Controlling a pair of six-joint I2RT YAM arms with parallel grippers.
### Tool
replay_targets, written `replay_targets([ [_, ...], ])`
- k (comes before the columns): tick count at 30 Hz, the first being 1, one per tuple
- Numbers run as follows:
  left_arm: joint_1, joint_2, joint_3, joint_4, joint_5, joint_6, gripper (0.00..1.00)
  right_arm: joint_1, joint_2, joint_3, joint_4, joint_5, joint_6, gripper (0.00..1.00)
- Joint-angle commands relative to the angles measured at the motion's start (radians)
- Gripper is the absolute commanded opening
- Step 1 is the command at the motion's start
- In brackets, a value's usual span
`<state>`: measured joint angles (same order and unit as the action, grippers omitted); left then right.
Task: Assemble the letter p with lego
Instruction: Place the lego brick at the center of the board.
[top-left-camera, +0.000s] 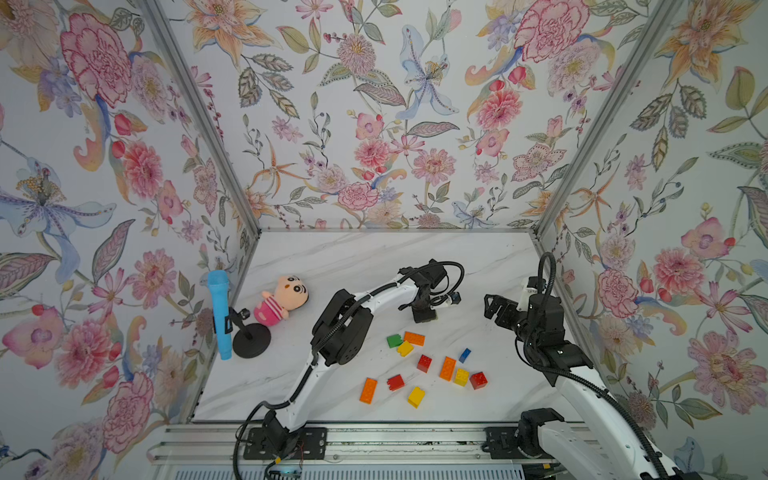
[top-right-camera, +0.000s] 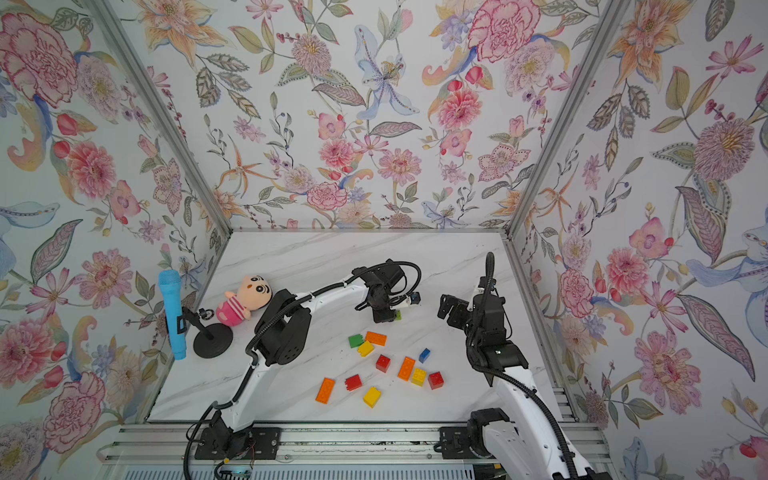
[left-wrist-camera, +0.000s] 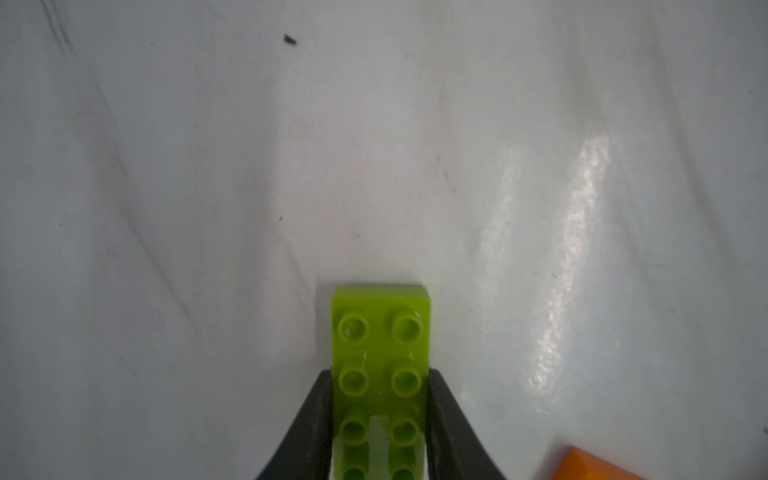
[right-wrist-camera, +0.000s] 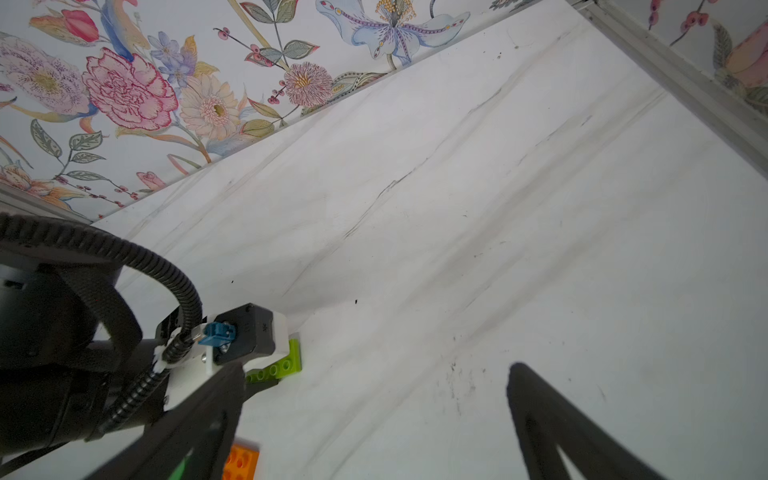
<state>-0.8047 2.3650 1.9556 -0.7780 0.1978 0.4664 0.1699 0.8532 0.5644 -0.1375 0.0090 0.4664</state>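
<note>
A long lime-green lego brick (left-wrist-camera: 380, 332) lies studs up on the marble table, and my left gripper (left-wrist-camera: 380, 415) is shut on its long sides. In a top view one end of this brick (top-right-camera: 398, 315) peeks out from under the left gripper (top-right-camera: 384, 318), behind the loose pile. The right wrist view shows the same brick (right-wrist-camera: 286, 365) flat on the table. Several loose lego bricks lie nearer the front: dark green (top-left-camera: 394, 340), orange (top-left-camera: 414, 338), yellow (top-left-camera: 405, 348), red (top-left-camera: 424, 363) and blue (top-left-camera: 464, 354). My right gripper (top-left-camera: 492, 307) hovers open to the right, holding nothing.
A pink plush doll (top-left-camera: 282, 301) lies at the back left of the table. Beside it a blue microphone (top-left-camera: 219, 311) leans on a black round stand (top-left-camera: 251, 340). Flowered walls close in the table's left, back and right sides.
</note>
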Motion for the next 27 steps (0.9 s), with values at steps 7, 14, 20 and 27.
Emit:
replay_targets([
  [7, 0.020, -0.003, -0.012, -0.025, -0.104, 0.040, 0.56, 0.013, 0.013, 0.015, 0.004, 0.003, 0.034, 1.00],
  [14, 0.043, 0.007, -0.001, -0.006, -0.123, 0.017, 0.55, 0.016, 0.021, 0.023, 0.009, -0.002, 0.039, 1.00],
  [20, 0.048, 0.013, 0.013, -0.004, -0.117, 0.011, 0.55, 0.017, 0.026, 0.027, 0.009, 0.000, 0.038, 1.00],
  [27, 0.032, 0.000, 0.020, 0.029, -0.069, 0.001, 0.61, 0.017, 0.032, 0.031, 0.003, 0.008, 0.038, 1.00],
])
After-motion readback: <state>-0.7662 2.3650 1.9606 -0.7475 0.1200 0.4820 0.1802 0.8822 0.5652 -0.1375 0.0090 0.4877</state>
